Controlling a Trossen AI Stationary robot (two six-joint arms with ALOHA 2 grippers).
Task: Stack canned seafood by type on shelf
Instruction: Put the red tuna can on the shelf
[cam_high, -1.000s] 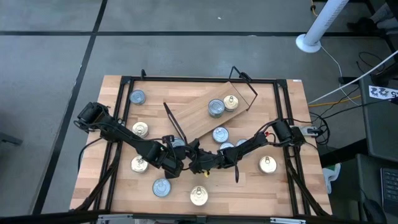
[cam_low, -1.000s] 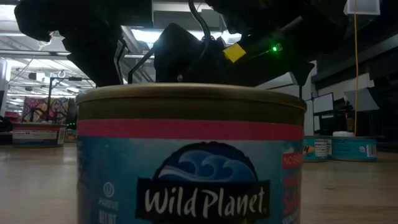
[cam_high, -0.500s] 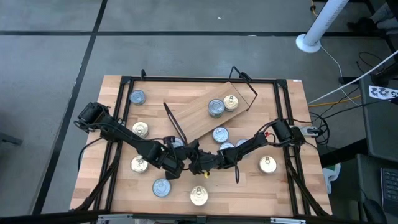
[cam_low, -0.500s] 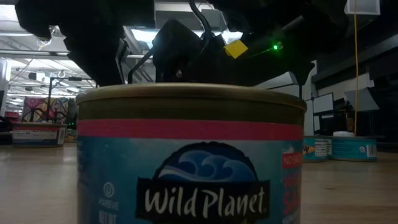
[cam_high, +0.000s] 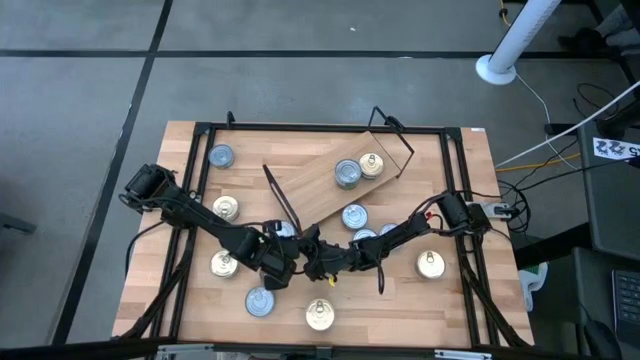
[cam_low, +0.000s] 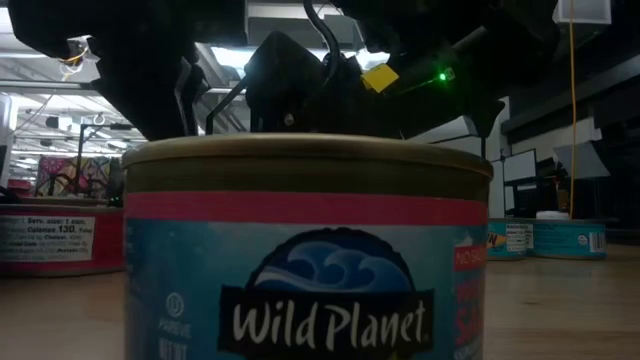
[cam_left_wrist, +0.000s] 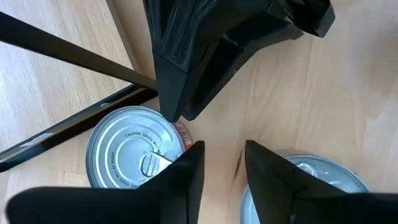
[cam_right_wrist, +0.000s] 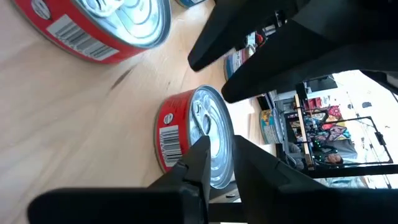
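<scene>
From above: two tins (cam_high: 357, 170) on the shelf (cam_high: 330, 185), roughly ten loose on the worktop (cam_high: 440, 305) around both hands; mostly undone. Left hand (cam_high: 283, 258) and right hand (cam_high: 318, 262) nearly touching mid-worktop. Low view: blue tin (cam_low: 305, 255) blocking all. Left wrist: fingers (cam_left_wrist: 186, 180) parted, empty, silver-topped tin (cam_left_wrist: 134, 155) just beside. Right wrist: fingers (cam_right_wrist: 193, 165) slightly apart, empty, red tin (cam_right_wrist: 193, 137) just ahead.

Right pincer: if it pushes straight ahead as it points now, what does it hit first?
Probably the red-labelled tin just beyond the right pincer; its fingertips sit at the silvery lid. The left arm looms behind. Depth is unclear.
</scene>
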